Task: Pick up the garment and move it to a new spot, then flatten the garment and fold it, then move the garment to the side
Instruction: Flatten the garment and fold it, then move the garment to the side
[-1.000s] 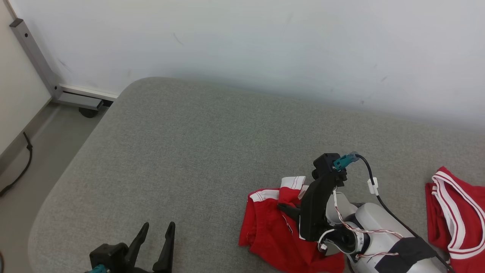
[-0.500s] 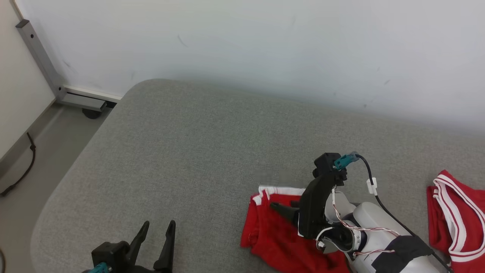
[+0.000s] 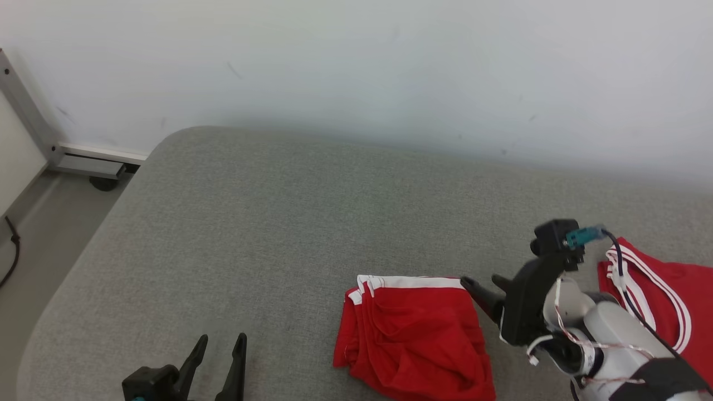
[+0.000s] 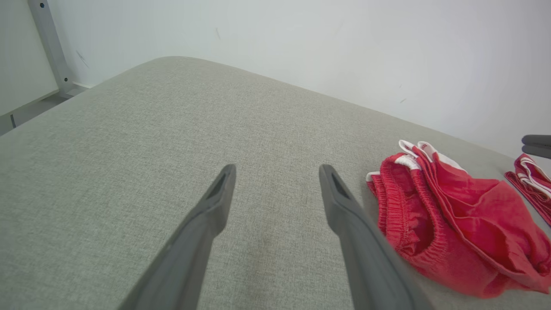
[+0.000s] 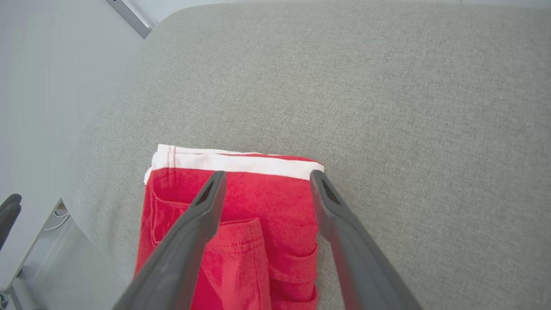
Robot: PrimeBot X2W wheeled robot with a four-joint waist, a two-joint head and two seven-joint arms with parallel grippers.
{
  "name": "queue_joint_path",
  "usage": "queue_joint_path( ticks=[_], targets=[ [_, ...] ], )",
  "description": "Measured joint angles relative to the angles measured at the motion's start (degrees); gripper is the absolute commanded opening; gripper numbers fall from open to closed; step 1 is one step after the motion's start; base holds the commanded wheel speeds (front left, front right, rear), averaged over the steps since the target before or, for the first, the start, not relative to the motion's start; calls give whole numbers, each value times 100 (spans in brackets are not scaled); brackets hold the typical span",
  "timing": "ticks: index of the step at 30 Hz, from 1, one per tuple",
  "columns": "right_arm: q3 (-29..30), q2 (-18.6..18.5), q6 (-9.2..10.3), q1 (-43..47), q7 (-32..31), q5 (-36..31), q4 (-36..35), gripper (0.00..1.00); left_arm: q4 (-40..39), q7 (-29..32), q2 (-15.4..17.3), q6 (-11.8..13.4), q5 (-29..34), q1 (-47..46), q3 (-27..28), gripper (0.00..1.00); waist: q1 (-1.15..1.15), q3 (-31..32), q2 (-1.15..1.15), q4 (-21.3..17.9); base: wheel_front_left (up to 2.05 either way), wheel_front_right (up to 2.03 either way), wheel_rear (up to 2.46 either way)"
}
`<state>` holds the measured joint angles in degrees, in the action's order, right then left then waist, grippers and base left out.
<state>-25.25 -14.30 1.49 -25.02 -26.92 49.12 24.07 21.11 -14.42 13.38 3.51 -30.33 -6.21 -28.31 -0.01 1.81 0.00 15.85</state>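
Two pincers: left pincer [image 3: 222, 337] and right pincer [image 3: 479, 280] both stand spread wide, with nothing between the fingers.
Task item: garment [image 3: 415, 334], red shorts with a white band, folded into a compact stack.
Garment's place: on the bench [image 3: 278, 223], near its front edge and right of the middle; the white band runs along the far edge, with layered folds at the left edge.
Right pincer's place: just beside the garment's far right corner. In the right wrist view its fingertips frame the white-banded edge; whether they touch the cloth cannot be told.
Left pincer's place: low at the near left, over bare grey padding, well apart from the garment.
Second red piece [image 3: 663, 289]: white-striped, lying on the bench at the far right, partly behind the right arm.
Backdrop: pale wall [image 3: 356, 67], metal post [image 3: 25, 114] at the left.
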Motion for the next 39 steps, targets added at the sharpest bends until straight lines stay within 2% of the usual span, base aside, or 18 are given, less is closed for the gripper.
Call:
queue_joint_path(
  ticks=[7, 11, 19, 35, 36, 37, 38, 39],
  targets=[
    [-88, -291, 64, 341, 4, -236, -15, 100, -101, 0, -3, 0, 34, -13, 9, 100, 1, -102, 0, -108, 0, 0, 0],
    [-70, -285, 153, 333, 21, -236, 37, 100, -121, 0, -27, -8, 76, -27, -5, 100, 1, -137, 0, -85, 0, 0, 0],
    [-113, -205, 205, 330, -129, -234, 318, 100, -113, 0, -87, -60, 83, -148, -32, 100, 1, -195, 0, 93, 0, 0, 0],
    [-247, -33, 212, 211, -682, -64, 814, 100, 23, 0, -242, -156, 90, -264, -32, 100, 1, -282, 0, 473, 0, 0, 0],
    [-276, -27, 207, 211, -724, -64, 834, 95, 29, 0, -243, -156, 90, -263, -30, 100, 1, -285, 0, 486, 0, 0, 0],
    [-303, -27, 202, 207, -746, -64, 853, 29, 37, 0, -245, -156, 90, -263, -22, 100, 1, -286, 0, 496, 0, 0, 0],
    [-303, -24, 200, 205, -746, -64, 864, 0, 41, 0, -244, -156, 90, -261, -15, 100, 1, -284, 0, 501, 0, 0, 0],
    [-303, -24, 200, 205, -746, -64, 864, 0, 41, 0, -244, -156, 90, -261, -15, 100, 1, -284, 0, 501, 0, 0, 0]
  ],
)
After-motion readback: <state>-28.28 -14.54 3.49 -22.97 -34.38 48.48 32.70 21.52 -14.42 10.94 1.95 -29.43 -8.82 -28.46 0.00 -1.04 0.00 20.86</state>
